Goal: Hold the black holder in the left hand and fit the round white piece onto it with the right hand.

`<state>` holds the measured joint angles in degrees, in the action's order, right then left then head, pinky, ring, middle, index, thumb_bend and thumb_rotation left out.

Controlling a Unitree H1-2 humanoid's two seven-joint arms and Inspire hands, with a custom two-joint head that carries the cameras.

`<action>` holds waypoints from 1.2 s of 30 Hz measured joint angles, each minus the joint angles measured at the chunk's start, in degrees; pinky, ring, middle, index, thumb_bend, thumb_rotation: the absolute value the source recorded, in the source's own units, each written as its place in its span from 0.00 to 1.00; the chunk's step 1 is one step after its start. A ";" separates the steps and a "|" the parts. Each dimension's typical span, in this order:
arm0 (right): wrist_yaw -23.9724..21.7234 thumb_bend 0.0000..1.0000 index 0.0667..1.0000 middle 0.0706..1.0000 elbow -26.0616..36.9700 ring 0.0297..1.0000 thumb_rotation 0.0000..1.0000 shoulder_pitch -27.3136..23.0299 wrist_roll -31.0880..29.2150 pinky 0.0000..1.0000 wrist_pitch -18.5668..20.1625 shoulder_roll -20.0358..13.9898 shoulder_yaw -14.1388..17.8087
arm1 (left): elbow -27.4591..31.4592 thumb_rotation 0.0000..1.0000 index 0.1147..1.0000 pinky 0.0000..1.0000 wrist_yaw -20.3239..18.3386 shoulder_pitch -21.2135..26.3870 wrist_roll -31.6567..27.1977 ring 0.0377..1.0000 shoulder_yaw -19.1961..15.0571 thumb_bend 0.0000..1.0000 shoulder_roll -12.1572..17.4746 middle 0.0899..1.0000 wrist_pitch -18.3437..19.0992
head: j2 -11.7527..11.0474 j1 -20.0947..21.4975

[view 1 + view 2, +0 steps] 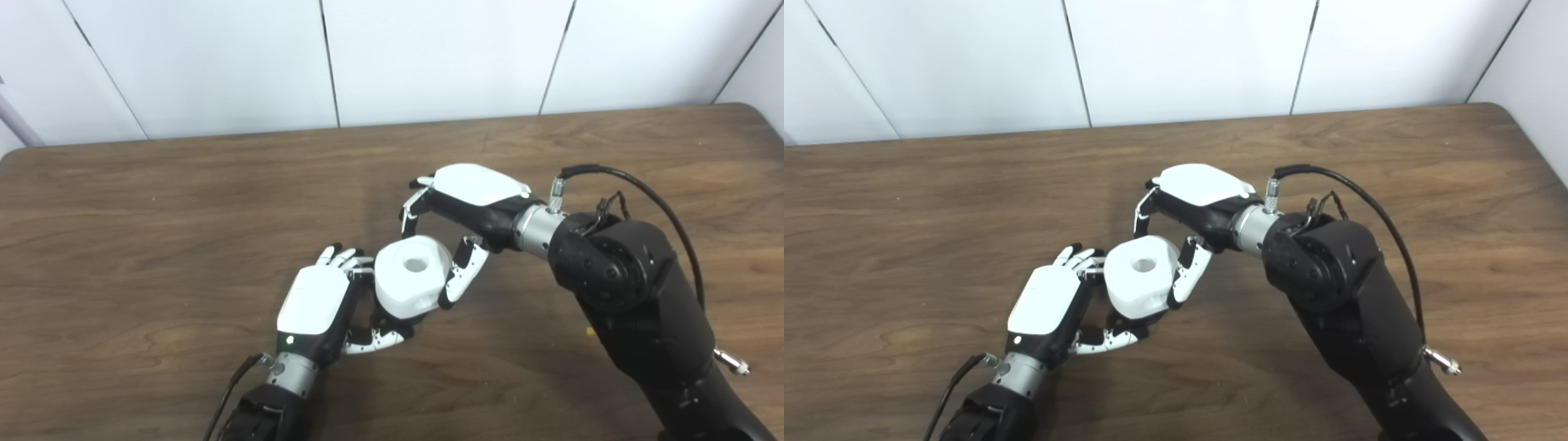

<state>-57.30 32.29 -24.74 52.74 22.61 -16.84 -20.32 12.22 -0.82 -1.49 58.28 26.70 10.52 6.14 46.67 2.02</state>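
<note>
The round white piece [409, 282], with a hole in its top, sits low over the middle of the table. My right hand [471, 199] is shut on it, fingers on its far side and thumb on its right side. My left hand [315, 300] is right against the piece's left side, fingers curled behind it and thumb curled under it. The black holder [381, 318] shows only as a dark sliver under the white piece, inside the left hand's grasp; the rest is hidden. The same shows in the right eye view, with the piece [1142, 278] between both hands.
The brown wooden table [153, 214] runs to a white panelled wall at the back. Its right back corner is rounded. My right forearm [631, 294] with a looped black cable fills the lower right. A tiny yellow speck [590, 331] lies beside it.
</note>
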 measured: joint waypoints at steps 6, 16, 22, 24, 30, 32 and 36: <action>1.21 0.52 0.44 0.78 -0.57 0.96 0.13 1.03 -0.11 1.00 -0.44 -0.02 -0.44 | -0.07 0.05 0.42 0.96 0.13 -0.01 0.00 0.86 0.05 0.52 -0.11 0.74 -0.04 | -0.09 0.00; 1.79 0.52 0.44 0.78 -0.57 0.95 0.13 1.75 0.07 1.00 -0.51 -0.04 -0.63 | -0.06 0.05 0.42 0.96 0.14 -0.01 0.07 0.86 0.13 0.52 -0.10 0.74 -0.05 | -0.09 0.00; 1.99 0.52 0.44 0.78 -0.58 0.95 0.13 1.77 0.02 1.00 -0.52 -0.06 -0.67 | -0.07 0.05 0.42 0.96 0.14 -0.02 0.07 0.87 0.14 0.52 -0.10 0.75 -0.05 | -0.09 0.00; 2.00 0.52 0.45 0.78 -0.58 0.95 0.13 1.77 0.03 1.00 -0.55 -0.08 -0.68 | -0.06 0.05 0.42 0.96 0.14 -0.02 0.07 0.86 0.14 0.52 -0.10 0.75 -0.04 | -0.09 0.00; 2.26 0.74 0.50 0.77 -0.59 0.95 0.17 1.68 0.04 1.00 -1.66 -0.51 -0.87 | -0.06 0.05 0.42 0.96 0.10 -0.01 0.09 0.86 0.20 0.52 -0.12 0.75 0.06 | -0.09 -0.09; 2.33 0.95 0.56 0.79 -0.60 0.95 0.24 1.68 0.00 1.00 -2.33 -0.61 -0.87 | -0.06 0.05 0.42 0.96 0.10 -0.01 0.09 0.87 0.20 0.52 -0.13 0.75 0.05 | -0.18 -0.09; 2.18 1.00 0.62 0.82 -0.61 0.97 0.32 1.68 0.07 1.00 -2.95 -0.83 -0.93 | -0.06 0.05 0.42 0.96 0.10 -0.01 0.09 0.86 0.20 0.52 -0.14 0.75 0.04 | -0.09 -0.09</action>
<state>-55.12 31.69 -23.06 52.81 19.66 -17.68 -21.25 12.16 -0.72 -1.51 58.37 26.90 10.38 6.18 46.58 1.93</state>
